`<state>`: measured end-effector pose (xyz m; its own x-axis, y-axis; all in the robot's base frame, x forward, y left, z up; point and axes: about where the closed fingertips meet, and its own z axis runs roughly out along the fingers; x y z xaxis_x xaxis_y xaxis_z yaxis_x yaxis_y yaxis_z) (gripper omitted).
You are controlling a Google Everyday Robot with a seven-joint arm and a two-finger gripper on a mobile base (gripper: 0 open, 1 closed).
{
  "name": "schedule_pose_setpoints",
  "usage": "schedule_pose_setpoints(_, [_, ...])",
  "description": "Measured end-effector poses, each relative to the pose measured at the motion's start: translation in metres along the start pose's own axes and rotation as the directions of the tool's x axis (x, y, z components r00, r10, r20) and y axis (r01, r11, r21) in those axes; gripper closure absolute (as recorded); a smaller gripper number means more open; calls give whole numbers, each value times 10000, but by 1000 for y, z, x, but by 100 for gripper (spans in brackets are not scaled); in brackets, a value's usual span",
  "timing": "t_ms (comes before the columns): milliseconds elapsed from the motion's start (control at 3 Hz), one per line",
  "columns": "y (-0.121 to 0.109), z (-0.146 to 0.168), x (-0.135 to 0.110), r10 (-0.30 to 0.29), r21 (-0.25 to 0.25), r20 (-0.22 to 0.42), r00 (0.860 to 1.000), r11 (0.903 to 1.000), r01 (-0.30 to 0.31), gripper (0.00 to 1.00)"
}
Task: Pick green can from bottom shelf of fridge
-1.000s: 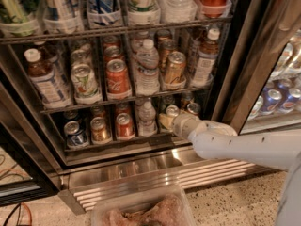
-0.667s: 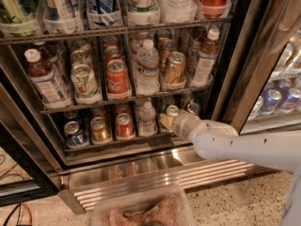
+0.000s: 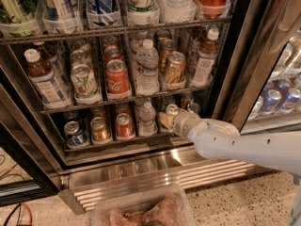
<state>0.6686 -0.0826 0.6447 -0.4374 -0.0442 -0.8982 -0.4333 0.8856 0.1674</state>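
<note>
The fridge [image 3: 225, 74] stands open in front of me, with a ribbed steel base [image 3: 141, 173]. Its bottom shelf [image 3: 113, 146] holds a blue can [image 3: 75, 133], a gold can [image 3: 99, 130], a red can [image 3: 124, 126] and a water bottle [image 3: 147, 118] in lanes. My gripper [image 3: 166, 119] reaches in from the right, into the lane right of the water bottle. The silver top of a can [image 3: 172, 109] shows just above and against the gripper; its dark body, likely the green can, is hidden behind the gripper. Another silver can top [image 3: 193, 108] sits further right.
The rack above holds brown tea bottles [image 3: 44, 76], a white can with green marks [image 3: 84, 81], a red can [image 3: 116, 76], a water bottle [image 3: 147, 67] and a gold-brown can [image 3: 174, 68]. The glass door [image 3: 277, 60] stands open at left. A clear plastic tub [image 3: 141, 210] lies on the floor below.
</note>
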Motion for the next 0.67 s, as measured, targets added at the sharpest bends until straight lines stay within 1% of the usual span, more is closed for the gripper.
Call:
schedule_pose_setpoints(333, [6, -22, -27, -269, 109, -60, 9996, 9996, 270, 100])
schedule_pose_setpoints(667, [13, -41, -45, -324, 300, -600, 9977, 9990, 343, 100])
